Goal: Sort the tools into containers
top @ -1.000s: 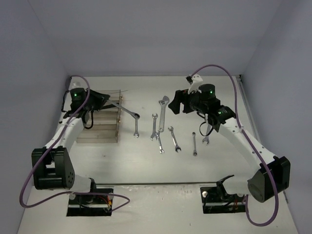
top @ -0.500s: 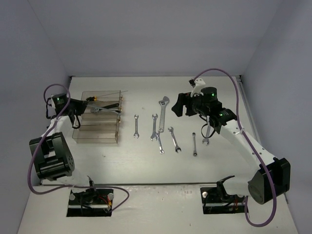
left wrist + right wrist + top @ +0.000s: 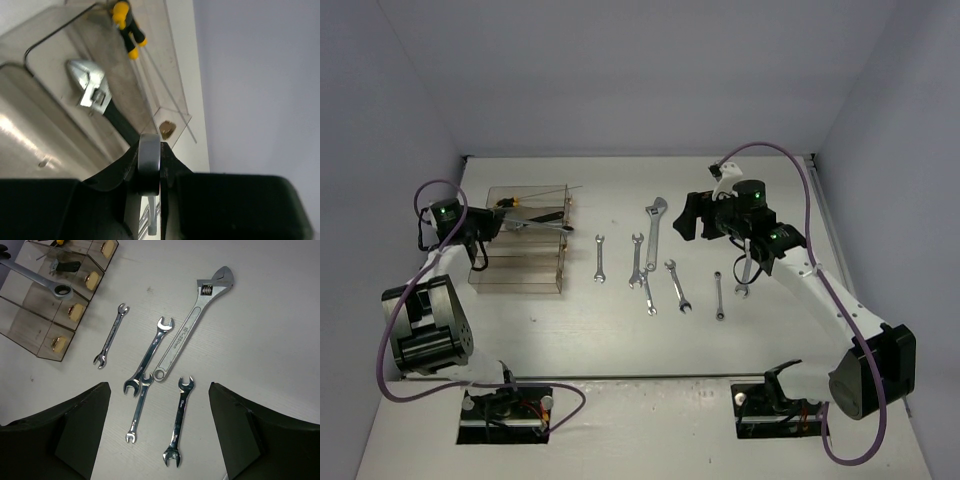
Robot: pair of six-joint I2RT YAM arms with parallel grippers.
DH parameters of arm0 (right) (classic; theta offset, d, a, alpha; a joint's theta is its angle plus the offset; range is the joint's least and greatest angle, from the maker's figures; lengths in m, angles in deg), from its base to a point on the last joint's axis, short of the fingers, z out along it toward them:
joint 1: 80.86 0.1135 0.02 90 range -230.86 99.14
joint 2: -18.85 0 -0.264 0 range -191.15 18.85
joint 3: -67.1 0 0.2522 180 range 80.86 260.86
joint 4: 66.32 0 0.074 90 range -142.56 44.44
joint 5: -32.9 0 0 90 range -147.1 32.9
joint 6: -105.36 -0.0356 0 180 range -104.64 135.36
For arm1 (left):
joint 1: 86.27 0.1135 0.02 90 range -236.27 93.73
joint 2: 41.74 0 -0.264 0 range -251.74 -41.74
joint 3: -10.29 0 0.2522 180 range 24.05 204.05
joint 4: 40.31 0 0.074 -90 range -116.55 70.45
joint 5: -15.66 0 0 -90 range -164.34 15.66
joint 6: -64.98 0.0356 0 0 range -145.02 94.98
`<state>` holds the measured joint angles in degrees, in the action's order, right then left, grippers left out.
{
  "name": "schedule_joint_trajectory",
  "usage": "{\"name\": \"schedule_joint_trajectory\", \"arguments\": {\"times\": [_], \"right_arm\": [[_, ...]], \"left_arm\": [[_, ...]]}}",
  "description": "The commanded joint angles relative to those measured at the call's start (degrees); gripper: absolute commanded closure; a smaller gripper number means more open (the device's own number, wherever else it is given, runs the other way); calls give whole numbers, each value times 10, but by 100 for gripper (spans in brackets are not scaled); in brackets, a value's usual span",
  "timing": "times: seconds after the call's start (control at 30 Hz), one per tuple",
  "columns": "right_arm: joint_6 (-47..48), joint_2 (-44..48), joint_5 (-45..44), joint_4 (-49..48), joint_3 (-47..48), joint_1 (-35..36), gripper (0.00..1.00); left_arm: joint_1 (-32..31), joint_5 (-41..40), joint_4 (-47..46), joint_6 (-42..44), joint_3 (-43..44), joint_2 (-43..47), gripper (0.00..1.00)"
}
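Left wrist | left tool (image 3: 149,167) clamped on wrench (image 3: 148,150), mostly hidden | right tool (image 3: 159,405) apart

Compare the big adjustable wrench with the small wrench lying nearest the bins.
The adjustable wrench is far longer and broader than the small wrench. The adjustable wrench has one jaw with a thumbwheel and a hole at its tail; the small wrench has open jaws at both ends. Both are silver and lie flat on the table.
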<state>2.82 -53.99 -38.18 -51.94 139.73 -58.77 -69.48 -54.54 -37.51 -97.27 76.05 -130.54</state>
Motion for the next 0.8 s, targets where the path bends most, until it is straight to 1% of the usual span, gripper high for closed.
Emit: {"name": "schedule_joint_trajectory", "arguments": {"times": [0.0,0.23,0.47,0.6,0.77], "right_arm": [[-5,15,12,-31,4,-3,23],[-3,16,18,-31,-1,-3,23],[-5,24,18,-31,-17,-2,22],[-6,27,18,-31,-22,-3,22],[-7,31,15,-31,-28,-3,22]], "left_arm": [[0,28,-57,-29,-32,65,100],[0,32,-52,-22,-75,92,100],[0,26,-47,-13,-76,59,100],[1,24,-41,-12,-74,50,89],[0,16,-35,-28,-90,56,81]]}}
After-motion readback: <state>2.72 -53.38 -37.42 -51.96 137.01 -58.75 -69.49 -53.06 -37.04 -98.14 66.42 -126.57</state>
